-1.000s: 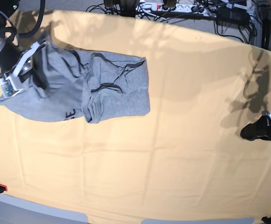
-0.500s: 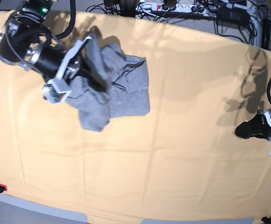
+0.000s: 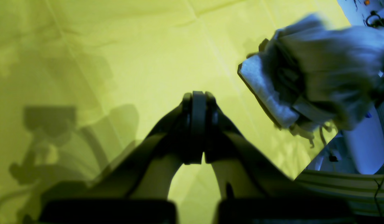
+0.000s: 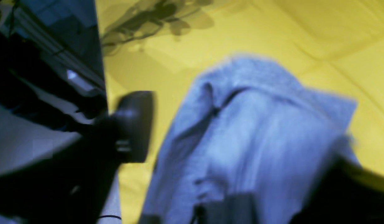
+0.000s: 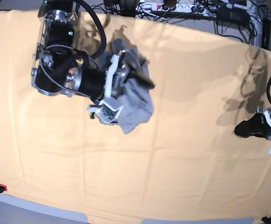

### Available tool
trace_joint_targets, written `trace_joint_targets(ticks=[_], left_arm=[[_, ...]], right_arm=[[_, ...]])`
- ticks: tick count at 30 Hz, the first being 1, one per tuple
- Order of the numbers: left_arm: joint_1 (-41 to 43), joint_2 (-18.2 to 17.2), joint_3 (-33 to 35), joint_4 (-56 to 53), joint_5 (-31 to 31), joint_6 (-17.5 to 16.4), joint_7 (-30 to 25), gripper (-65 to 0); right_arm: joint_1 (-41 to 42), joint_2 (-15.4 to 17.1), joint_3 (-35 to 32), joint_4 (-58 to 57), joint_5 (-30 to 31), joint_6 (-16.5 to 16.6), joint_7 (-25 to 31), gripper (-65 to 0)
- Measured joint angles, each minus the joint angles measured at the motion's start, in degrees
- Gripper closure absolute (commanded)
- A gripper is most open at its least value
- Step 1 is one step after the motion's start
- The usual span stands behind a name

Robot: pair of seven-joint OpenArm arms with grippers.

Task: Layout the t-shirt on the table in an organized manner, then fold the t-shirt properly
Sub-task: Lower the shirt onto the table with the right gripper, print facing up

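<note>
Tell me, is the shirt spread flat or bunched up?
Bunched up: the shirt hangs in a crumpled clump at the right end effector, not flat on the table.

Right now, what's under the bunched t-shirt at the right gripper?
Only the table cloth shows around the t-shirt; nothing else lies beside it. The patch directly beneath the bundle is covered, partly by the right gripper too.

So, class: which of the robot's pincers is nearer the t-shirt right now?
The right. The right pincer is at the bunched t-shirt, its open fingers around the cloth. The left pincer, shut, sits far across the table, touching no cloth.
</note>
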Motion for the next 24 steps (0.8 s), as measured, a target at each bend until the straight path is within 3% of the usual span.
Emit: trace_joint_targets(ticks=[3,8,13,15,20,24], left_arm=[[0.0,0.0,0.0,0.0,0.0,-1.3,0.0,0.0],[0.0,0.0,0.0,0.0,0.0,-1.3,0.0,0.0],[0.0,0.0,0.0,0.0,0.0,-1.3,0.0,0.0],[0.0,0.0,0.0,0.0,0.0,-1.2,0.0,0.0],[0.0,0.0,0.0,0.0,0.0,-1.3,0.0,0.0],[0.0,0.0,0.0,0.0,0.0,-1.3,0.0,0.0]], right_arm=[[1.6,0.0,-0.2,3.7,6.3,0.0,-3.7,-47.5],[-0.3,0.1,5.2,12.0,6.3,0.0,-3.5,-47.5],[-2.6,0.8,12.5,12.2,6.3,0.0,-3.0,-46.5],[-3.5,1.2,15.0,12.2,6.3,0.0,-3.0,-39.9],[-6.0,1.2,16.4,12.2,5.8,0.0,-3.1,0.0],[-6.1,1.2,16.3,12.2,5.1,0.0,-2.9,0.0]])
